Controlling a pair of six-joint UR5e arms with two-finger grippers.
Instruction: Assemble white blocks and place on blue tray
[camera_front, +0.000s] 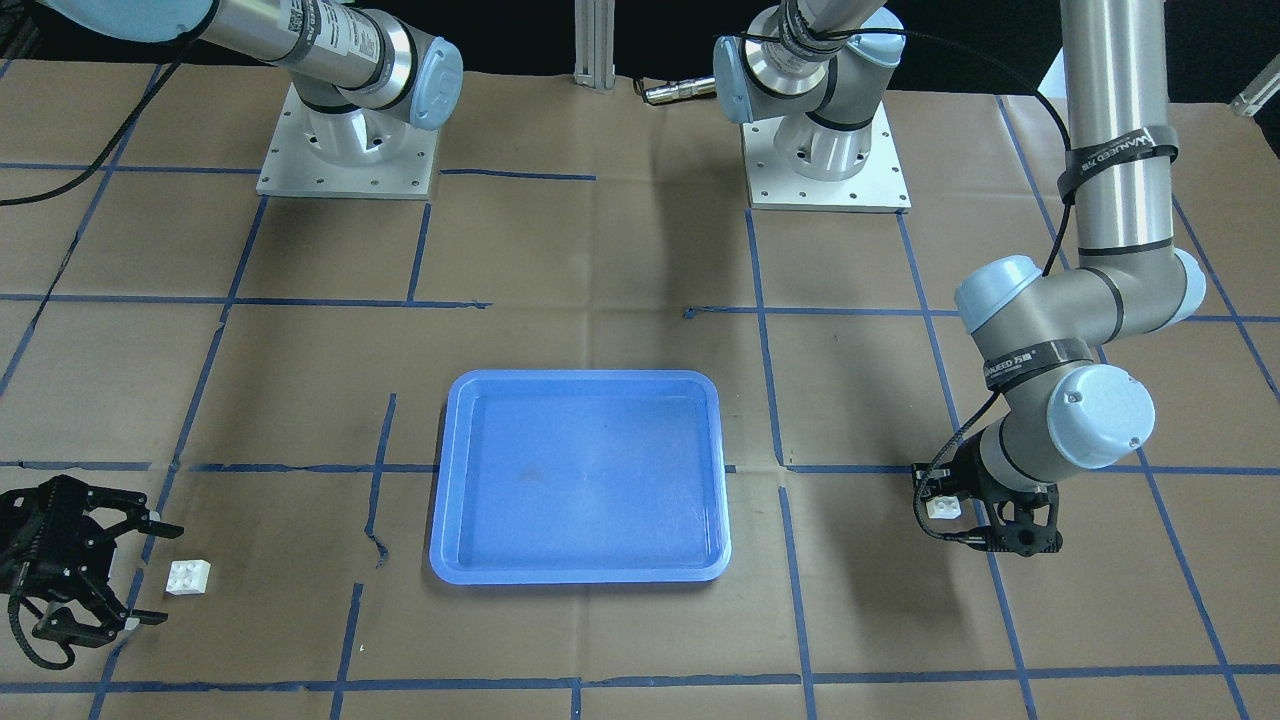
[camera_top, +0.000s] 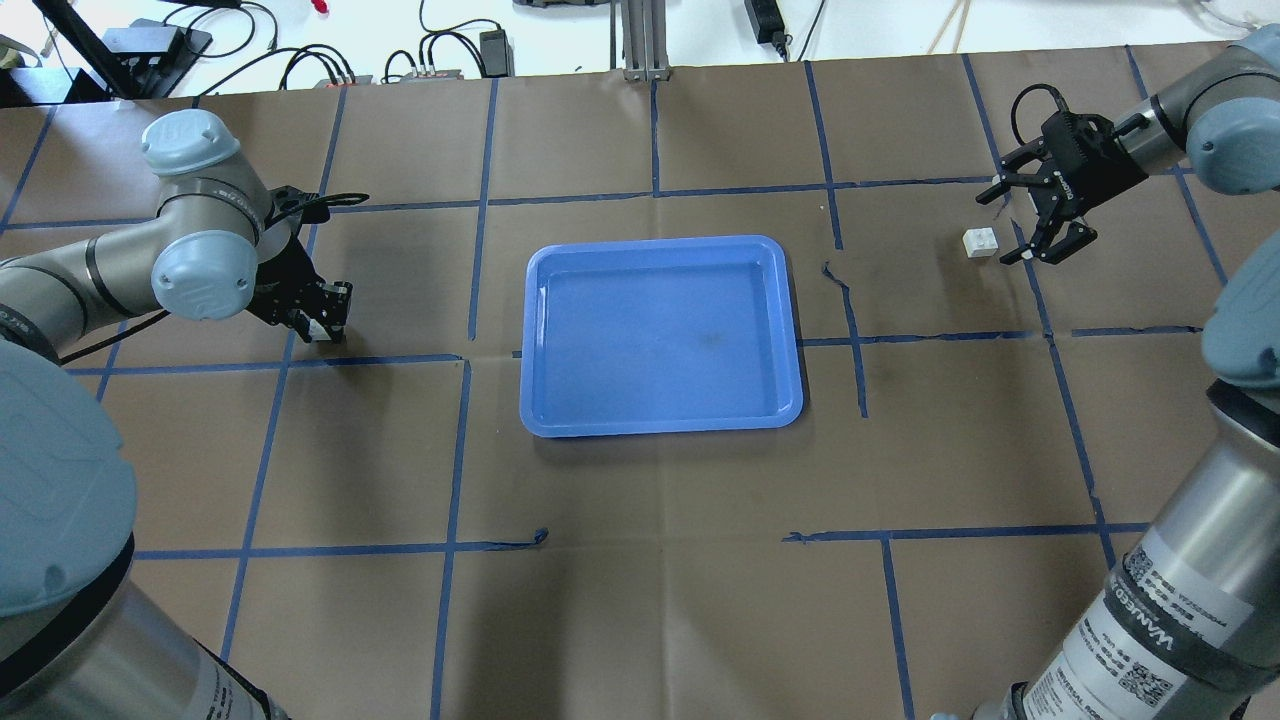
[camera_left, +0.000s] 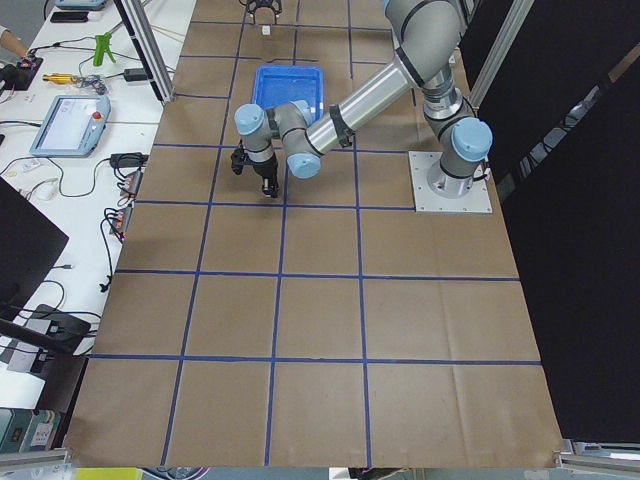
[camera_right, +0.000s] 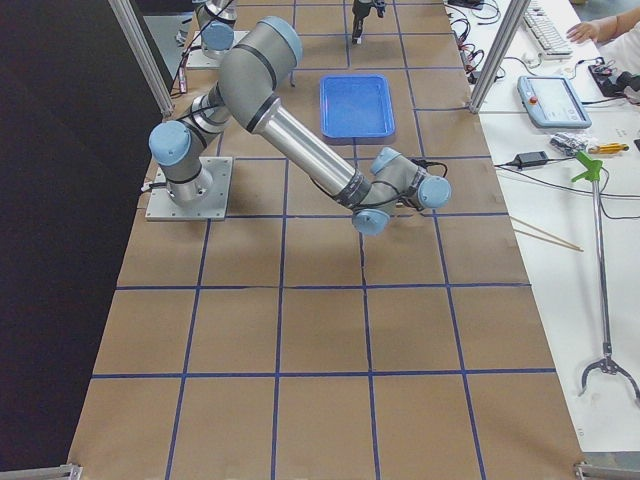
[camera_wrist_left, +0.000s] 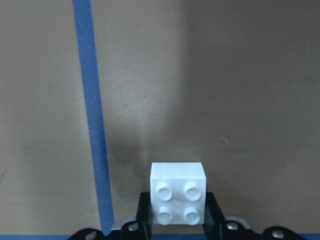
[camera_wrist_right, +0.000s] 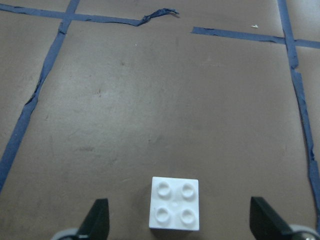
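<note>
1. White blocks, visibility: the left white block (camera_wrist_left: 178, 194) is almost wholly masked by the left gripper (camera_top: 325, 322) in the overhead view, where only a pale sliver shows. The left wrist view cuts that gripper's fingers off at the bottom edge.
2. Both side views show the blocks too small to make out.
3. The right wrist view shows only two fingertips (camera_wrist_right: 97, 220), one in each bottom corner. The rest of the gripper is out of frame.
4. Left gripper: jaws closed on the left white block, with dark pads against two opposite sides and the studs showing to the wrist camera. Whether the block rests on the paper or is raised cannot be told.
5. Right gripper (camera_top: 1003, 228): jaws spread wide, gripping nothing. The right white block (camera_top: 980, 241) lies studs-up on the brown paper, centred between the two fingers at about tip level and touching neither.
6. Blue tray (camera_top: 660, 340): at the table's middle, between the two grippers. Both blocks are outside it and well apart from its rim.
</note>
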